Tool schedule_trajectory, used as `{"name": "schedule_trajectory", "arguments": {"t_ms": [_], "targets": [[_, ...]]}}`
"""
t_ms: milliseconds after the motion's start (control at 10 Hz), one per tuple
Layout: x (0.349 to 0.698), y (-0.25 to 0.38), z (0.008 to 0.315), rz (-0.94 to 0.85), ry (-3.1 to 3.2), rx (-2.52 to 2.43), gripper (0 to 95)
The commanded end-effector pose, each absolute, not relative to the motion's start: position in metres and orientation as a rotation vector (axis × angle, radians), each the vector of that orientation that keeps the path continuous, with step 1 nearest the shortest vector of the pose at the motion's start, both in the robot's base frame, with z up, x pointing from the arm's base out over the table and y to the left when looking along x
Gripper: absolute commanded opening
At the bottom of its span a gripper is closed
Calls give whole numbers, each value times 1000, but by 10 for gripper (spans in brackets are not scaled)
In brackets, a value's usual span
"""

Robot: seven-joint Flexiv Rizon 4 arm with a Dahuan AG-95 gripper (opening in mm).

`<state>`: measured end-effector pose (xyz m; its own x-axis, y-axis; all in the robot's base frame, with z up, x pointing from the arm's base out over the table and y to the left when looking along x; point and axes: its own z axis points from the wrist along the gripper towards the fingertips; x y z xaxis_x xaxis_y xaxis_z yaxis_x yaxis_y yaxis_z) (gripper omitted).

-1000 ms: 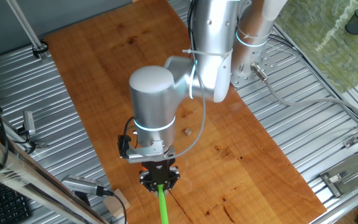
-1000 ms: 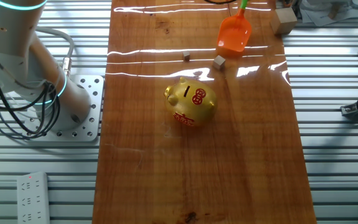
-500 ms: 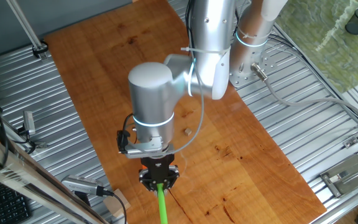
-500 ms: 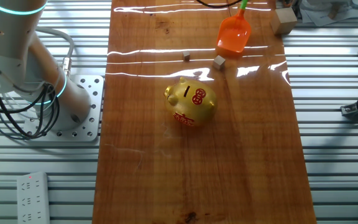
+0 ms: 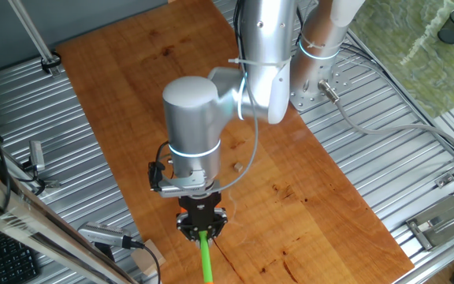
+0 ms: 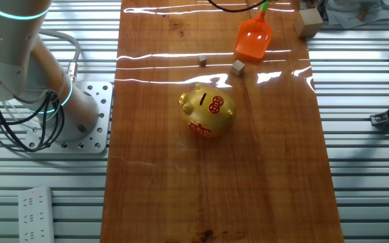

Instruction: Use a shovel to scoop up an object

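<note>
Jaws of the gripper (image 5: 202, 229) closed on the green shaft of the shovel (image 6: 252, 37), near the counter (image 6: 275, 175) edge nearest the first fixed camera. Held by the shaft, probably so the orange blade can reach ahead along the wood while the arm stays back. Blade sitting low near the far edge of the counter in the other fixed view, mouth turned toward the cube (image 6: 238, 66), close to it but apart. Cube resting on bare wood just inward of the blade. Smaller brown bit (image 6: 202, 62) off to one side, apart from both. Gold pig (image 6: 207, 110) toward the counter's middle, just beyond the cube, nearly in line with the blade's path. Scoop seemingly not yet begun; next, likely a low push of the blade's lip under the cube.
</note>
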<state>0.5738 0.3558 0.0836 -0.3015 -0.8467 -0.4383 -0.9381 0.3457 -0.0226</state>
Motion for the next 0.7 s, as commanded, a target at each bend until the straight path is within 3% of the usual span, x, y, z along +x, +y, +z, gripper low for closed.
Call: {"name": "schedule_trajectory", "arguments": {"t_ms": [100,700], "targets": [[573,355,82,336,2242,-1565,0],[566,346,75,331,2233,-1571,0]]}}
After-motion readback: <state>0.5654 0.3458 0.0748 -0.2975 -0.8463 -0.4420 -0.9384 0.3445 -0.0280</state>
